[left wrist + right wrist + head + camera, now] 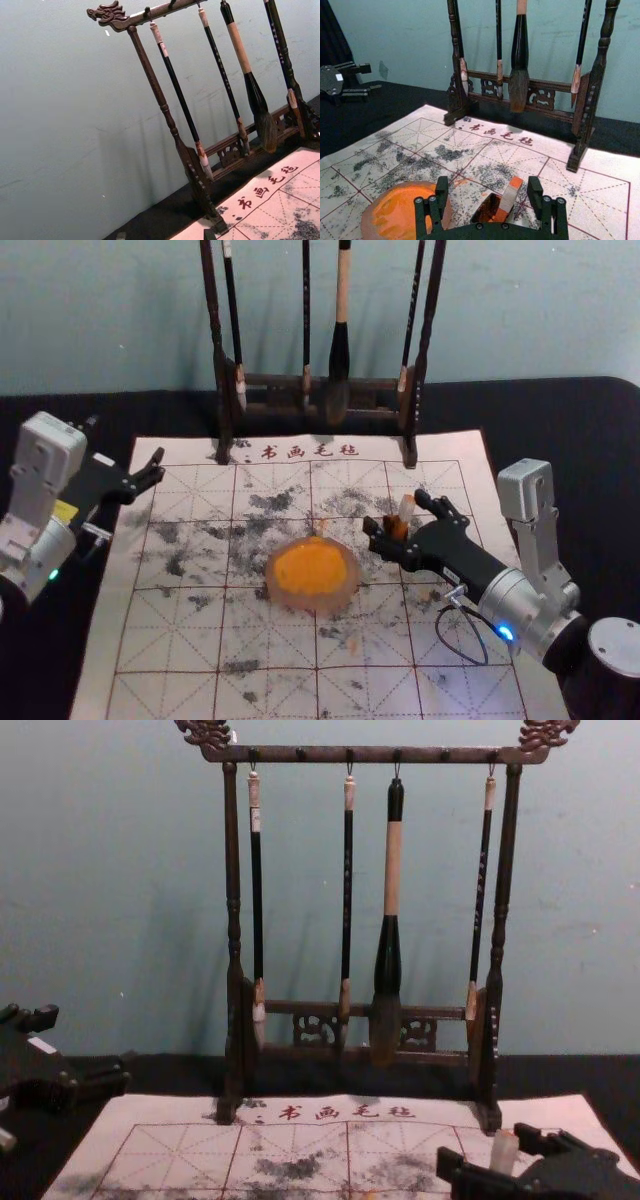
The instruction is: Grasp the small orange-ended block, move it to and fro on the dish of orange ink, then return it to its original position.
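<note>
At the far left, the left end effector [124, 445] hangs with its fingers apart, beside the gridded calligraphy mat [185, 650] printed 书画毛毡. Next come the brush rack [270, 381] behind and the orange ink dish [312, 574] on the mat. Further right, the right end effector [396, 512] has its fingers spread around the tilted orange-ended block [509, 199], on the mat's right half.
</note>
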{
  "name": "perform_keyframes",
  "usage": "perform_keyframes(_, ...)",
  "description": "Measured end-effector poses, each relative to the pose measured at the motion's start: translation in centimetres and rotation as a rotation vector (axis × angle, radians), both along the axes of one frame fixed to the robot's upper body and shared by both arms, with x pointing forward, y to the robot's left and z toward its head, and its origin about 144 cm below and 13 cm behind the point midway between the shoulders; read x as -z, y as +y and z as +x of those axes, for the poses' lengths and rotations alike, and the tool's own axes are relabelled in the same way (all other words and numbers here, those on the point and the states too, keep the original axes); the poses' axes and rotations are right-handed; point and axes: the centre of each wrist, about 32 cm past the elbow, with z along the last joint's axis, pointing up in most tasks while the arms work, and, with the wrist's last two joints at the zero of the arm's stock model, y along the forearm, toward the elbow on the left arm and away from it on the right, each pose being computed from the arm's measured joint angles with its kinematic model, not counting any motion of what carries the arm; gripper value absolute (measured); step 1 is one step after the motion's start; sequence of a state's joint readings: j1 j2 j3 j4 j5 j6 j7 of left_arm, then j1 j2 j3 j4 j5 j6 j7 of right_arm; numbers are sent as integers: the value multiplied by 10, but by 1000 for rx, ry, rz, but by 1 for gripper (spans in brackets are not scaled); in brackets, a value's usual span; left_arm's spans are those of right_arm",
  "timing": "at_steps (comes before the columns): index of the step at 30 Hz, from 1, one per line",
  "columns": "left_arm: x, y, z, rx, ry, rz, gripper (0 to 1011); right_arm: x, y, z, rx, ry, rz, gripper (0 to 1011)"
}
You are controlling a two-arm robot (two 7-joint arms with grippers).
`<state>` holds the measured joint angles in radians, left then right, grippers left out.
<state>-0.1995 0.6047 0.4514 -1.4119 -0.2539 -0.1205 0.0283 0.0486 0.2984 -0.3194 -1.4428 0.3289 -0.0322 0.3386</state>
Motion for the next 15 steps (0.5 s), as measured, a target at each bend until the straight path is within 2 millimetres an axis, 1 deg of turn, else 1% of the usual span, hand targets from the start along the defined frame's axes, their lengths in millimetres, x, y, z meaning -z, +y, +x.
perform_keyframes(1, 0, 0, 0, 0, 0, 0, 1001, 0, 0, 0, 0, 0, 0, 1002)
perform_keyframes(4, 0, 0, 0, 0, 0, 0, 1001, 0, 0, 0, 0, -2, 1, 1002)
perform_keyframes(8, 0, 0, 0, 0, 0, 0, 1001, -12, 1, 3, -5, -54, 29, 1002)
perform_keyframes(11, 0, 0, 0, 0, 0, 0, 1001, -29, 0, 6, 1, -142, 66, 1002)
perform_keyframes(13, 0, 0, 0, 0, 0, 0, 1001, -37, -1, 8, 29, -187, 82, 1002)
perform_keyframes(15, 0, 0, 0, 0, 0, 0, 1001, -40, -3, 9, 56, -208, 84, 1002)
